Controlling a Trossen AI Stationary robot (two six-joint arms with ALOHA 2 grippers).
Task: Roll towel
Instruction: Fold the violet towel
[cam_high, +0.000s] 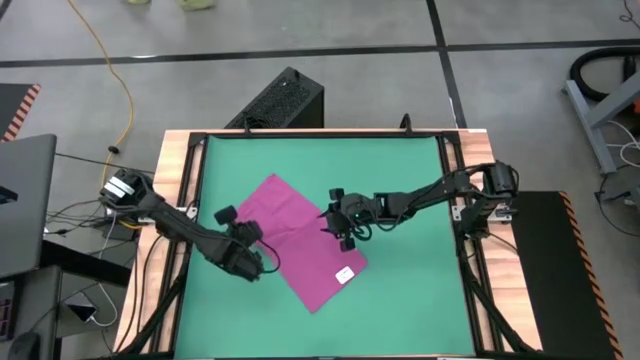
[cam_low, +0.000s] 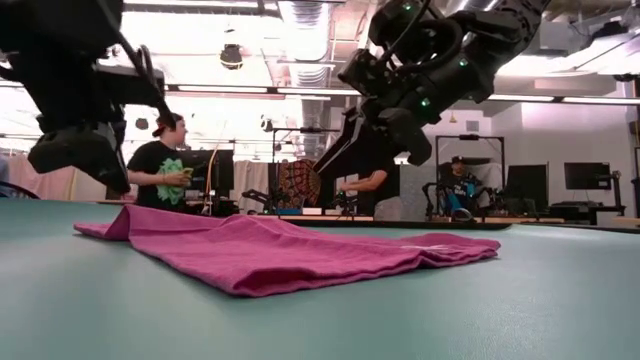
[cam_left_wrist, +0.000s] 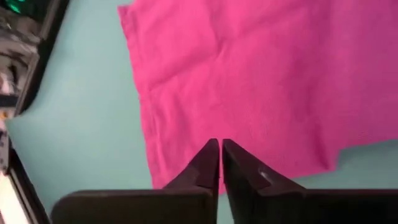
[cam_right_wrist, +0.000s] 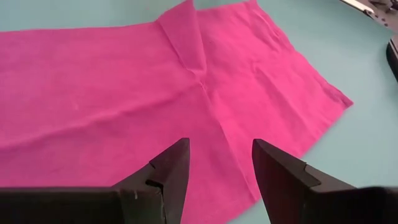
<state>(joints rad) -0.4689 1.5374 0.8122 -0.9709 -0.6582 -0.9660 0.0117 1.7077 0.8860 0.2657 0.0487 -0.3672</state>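
— Magenta cloth where?
— The towel (cam_high: 300, 240) lies flat on the green mat (cam_high: 400, 170). The left gripper (cam_high: 252, 262), clenched empty, hangs just above its near edge, likely readying a roll.
— And on the right?
— The right gripper (cam_high: 338, 222), fingers spread, hovers over the opposite edge.

From above, the left gripper (cam_high: 258, 262) covers part of the towel's (cam_high: 300, 240) near-left edge, and the right gripper (cam_high: 340, 228) hides a patch of its right edge. The white tag (cam_high: 345, 273) is too small to read. At table height both arms run off the top, and neither gripper touches the cloth. Each wrist camera cuts the towel off at the frame edges. The people (cam_low: 160, 165) behind are partly blocked by the arms.
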